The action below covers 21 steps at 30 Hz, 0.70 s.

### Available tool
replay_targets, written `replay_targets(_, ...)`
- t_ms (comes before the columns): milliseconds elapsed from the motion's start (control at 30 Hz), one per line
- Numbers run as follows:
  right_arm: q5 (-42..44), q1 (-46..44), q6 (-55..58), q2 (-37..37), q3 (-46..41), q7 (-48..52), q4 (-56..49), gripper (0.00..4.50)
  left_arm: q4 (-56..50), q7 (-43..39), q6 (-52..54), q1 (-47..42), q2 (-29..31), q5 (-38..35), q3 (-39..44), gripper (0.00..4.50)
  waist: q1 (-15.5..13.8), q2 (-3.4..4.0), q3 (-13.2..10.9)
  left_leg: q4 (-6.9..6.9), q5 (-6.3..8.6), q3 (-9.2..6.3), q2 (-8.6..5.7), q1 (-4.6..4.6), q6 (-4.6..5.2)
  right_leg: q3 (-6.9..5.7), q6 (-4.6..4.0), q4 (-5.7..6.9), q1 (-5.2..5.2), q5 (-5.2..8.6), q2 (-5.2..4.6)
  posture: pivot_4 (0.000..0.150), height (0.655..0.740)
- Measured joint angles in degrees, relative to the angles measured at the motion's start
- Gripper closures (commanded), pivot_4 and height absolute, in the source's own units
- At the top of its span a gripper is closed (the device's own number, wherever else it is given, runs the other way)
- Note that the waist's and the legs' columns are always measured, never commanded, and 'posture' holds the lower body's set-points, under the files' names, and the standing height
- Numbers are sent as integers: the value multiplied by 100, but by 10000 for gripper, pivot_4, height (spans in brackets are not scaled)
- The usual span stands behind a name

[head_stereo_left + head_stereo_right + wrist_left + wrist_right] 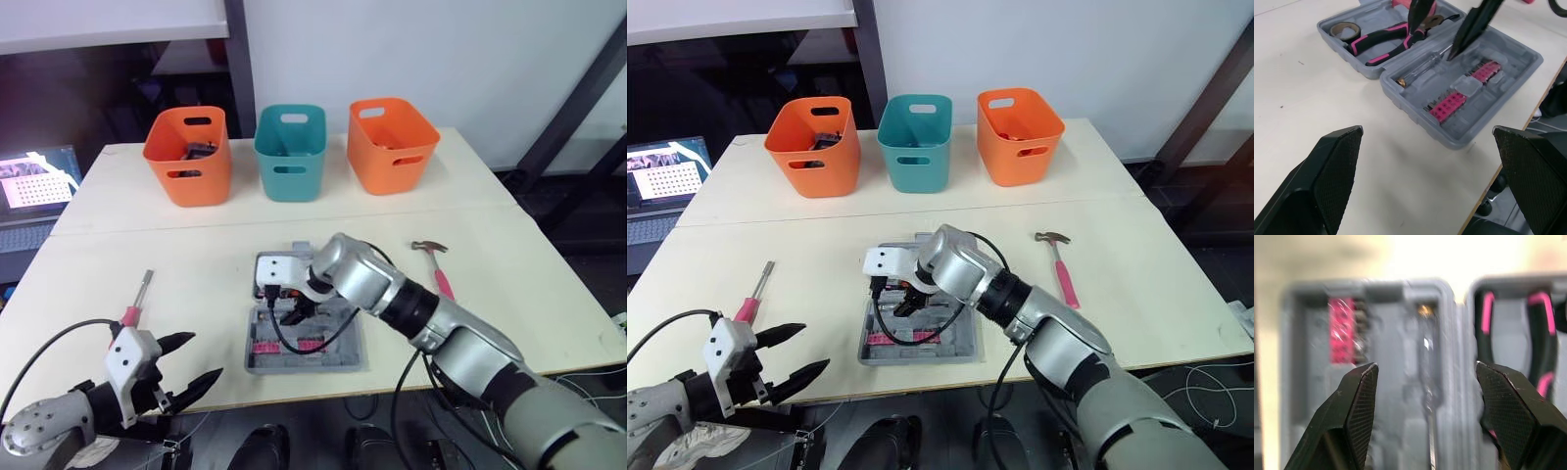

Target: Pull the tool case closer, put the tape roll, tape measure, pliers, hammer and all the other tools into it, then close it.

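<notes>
Tool case (921,357) laid open, front centre of table (803,235) | pliers (1382,43), tape roll (1345,30) stowed | hammer (1061,264), screwdriver (754,294) left outside | closing outstanding | right gripper (906,299) spread empty above it | left gripper (813,348) spread, unladen

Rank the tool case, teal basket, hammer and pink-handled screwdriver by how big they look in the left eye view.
1. tool case
2. teal basket
3. hammer and screwdriver: they look about alike, so I won't rank them.
</notes>
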<state>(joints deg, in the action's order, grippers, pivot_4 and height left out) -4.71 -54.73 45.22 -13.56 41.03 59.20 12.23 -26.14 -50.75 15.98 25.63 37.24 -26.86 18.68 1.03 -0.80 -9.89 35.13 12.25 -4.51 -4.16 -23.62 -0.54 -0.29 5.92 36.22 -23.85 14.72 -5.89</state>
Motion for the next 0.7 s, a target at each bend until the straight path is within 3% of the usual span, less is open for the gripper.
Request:
replay_targets(33, 34, 170, -197, -38, -147, -97, -116, 11321, 29, -4, 1, -49, 0, 1, -6, 0, -2, 0, 0, 0, 0, 0, 0, 0, 0, 0, 1, 0, 0, -1, 0, 1500, 7329)
replay_targets(133, 93, 531, -527, -200, -421, -209, -296, 20221, 61, -37, 0, -143, 4, 2, -30, 0, -7, -1, 1, 2, -1, 2, -1, 0, 1, 0, 2, -1, 4, -1, 0, 1500, 7329)
replay_targets(300, 270, 853, -581, -262, -572, -107, -283, 44675, 182, -150, 0, -310, 51, 4, -166, 0, 12, -1, 1, 0, -1, 1, 5, 1, 2, 1, 0, 0, 5, -1, 1, 1500, 7329)
replay_targets(700, 259, 921, -844, -128, -770, -474, 215, 44675, 442, -290, -10, -518, 179, 19, -212, 0, -3, -1, 1, 1, -2, 1, 4, 4, 2, 1, -1, -2, 9, -2, 1, 1500, 7329)
